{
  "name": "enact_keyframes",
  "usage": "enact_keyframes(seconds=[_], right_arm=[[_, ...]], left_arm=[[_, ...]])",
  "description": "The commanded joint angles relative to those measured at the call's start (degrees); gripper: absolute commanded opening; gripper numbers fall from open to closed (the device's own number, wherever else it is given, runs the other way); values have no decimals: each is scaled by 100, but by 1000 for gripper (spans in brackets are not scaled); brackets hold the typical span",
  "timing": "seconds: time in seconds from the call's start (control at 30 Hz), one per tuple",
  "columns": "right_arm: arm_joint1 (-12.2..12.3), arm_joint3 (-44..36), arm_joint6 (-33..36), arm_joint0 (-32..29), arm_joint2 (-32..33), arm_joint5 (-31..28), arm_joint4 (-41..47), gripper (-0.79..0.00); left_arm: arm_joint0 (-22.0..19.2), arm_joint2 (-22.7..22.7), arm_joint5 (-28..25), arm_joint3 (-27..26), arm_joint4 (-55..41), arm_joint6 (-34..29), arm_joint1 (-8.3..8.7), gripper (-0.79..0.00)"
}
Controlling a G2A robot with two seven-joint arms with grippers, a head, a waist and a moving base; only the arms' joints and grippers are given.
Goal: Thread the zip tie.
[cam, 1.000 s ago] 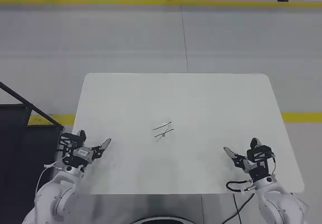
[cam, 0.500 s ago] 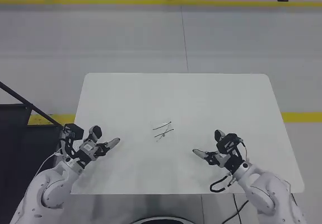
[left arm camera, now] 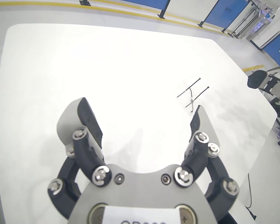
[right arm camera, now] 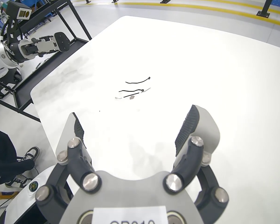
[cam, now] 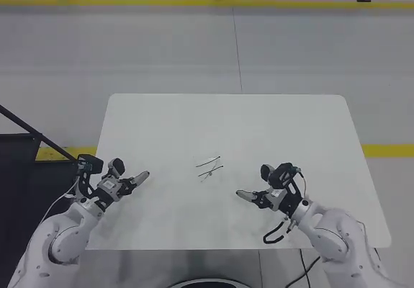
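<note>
Count recorded: two black zip ties (cam: 208, 161), one pale strip (right arm camera: 117, 98), one table (cam: 300, 129), two hands: left hand (cam: 132, 171), right hand (cam: 251, 182).

Two zip ties lie side by side near the middle of the counter (cam: 192, 122): the far zip tie (cam: 208, 161) sits just behind the near zip tie (cam: 211, 171). The left gripper (cam: 129, 171) hangs over the counter's near left part and the right gripper (cam: 253, 183) over its near right part. Both ties lie between the grippers, slightly farther in and apart from each.
</note>
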Motion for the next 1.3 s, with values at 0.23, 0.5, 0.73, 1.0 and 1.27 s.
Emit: enact_keyframes(seconds=[0.23, 0.5, 0.73, 1.0, 1.27], right_arm=[[-70, 607, 1286, 956, -637, 119, 883, 0], [-205, 1506, 2338, 1993, -1155, 634, 2446, 0], [-244, 1856, 2428, 2235, -1213, 864, 2904, 0], [-256, 1885, 2259, 2215, -1231, 1163, 2847, 0], [-371, 2645, 3004, 2969, -1584, 1559, 3589, 0]], left_arm=[[-343, 296, -286, 246, -1136, -622, -3, 0], [-811, 370, -729, 814, -2866, -2053, 76, 0], [-1033, 375, -821, 1113, -3659, -2780, 136, 0], [-993, 448, -779, 1047, -3875, -2714, 127, 0], [-1011, 428, -624, 1059, -4303, -2969, 177, 0]])
